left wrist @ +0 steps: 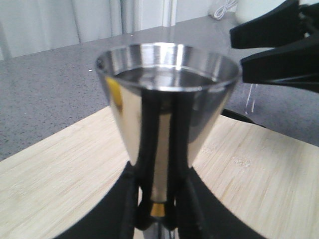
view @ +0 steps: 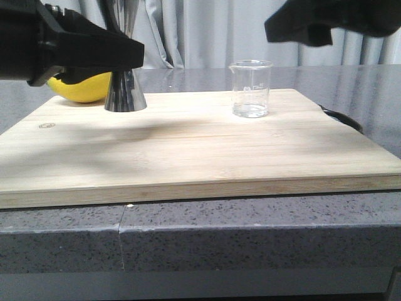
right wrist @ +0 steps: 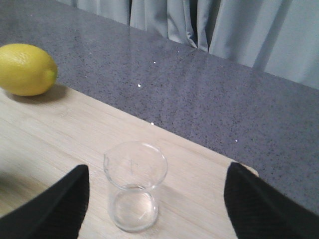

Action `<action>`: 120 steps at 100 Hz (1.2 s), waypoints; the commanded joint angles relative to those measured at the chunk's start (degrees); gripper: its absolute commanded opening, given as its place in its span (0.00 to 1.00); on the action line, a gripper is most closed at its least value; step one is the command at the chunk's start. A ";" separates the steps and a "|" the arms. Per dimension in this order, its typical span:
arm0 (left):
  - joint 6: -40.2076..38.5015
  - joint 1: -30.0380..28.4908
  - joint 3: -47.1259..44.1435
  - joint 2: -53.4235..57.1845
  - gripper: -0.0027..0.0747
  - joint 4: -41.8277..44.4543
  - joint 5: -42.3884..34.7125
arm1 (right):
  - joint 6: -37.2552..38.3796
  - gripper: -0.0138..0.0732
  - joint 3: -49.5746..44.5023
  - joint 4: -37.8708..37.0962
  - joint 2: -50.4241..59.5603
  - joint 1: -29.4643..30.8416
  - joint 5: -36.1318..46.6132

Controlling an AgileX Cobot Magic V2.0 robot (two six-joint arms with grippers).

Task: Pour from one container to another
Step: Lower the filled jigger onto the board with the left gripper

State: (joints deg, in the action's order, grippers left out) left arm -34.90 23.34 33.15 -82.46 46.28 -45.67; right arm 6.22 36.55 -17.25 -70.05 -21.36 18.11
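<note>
A wooden board [view: 188,157] lies on a grey speckled counter [view: 250,238] and fills the near part of the front view. On the far right part of the board stands the glass beaker [view: 251,88], upright, its spout turned to the left, with what may be a little clear liquid at the bottom. The right gripper [right wrist: 154,199] hangs above it with its jaws spread wide; in the right wrist view the two black fingers [right wrist: 55,209] stand either side of the beaker [right wrist: 135,185] without touching it.

Above the left part of the board hangs the steel jigger [view: 126,88], its flared foot clear of the wood. The left gripper [left wrist: 157,209] is clamped on it at the narrow waist, where a thin gold band [left wrist: 157,209] shows between the black fingers [left wrist: 192,199]. The upper cup [left wrist: 167,89] is open and upright, and liquid seems to lie in it.

Behind the jigger a lemon [view: 81,88] rests at the back edge of the board, partly hidden by the left arm. Pale curtains [view: 207,31] hang beyond the counter.
</note>
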 commanded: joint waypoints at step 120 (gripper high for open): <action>5.10 -1.11 8.08 -11.30 0.01 -3.62 -13.30 | -0.60 0.74 1.42 -0.02 20.46 -3.32 -3.98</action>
State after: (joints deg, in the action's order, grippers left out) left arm -30.00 22.42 39.57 -95.72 45.14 -53.94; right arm 6.22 36.55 -17.25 -50.62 -24.63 10.21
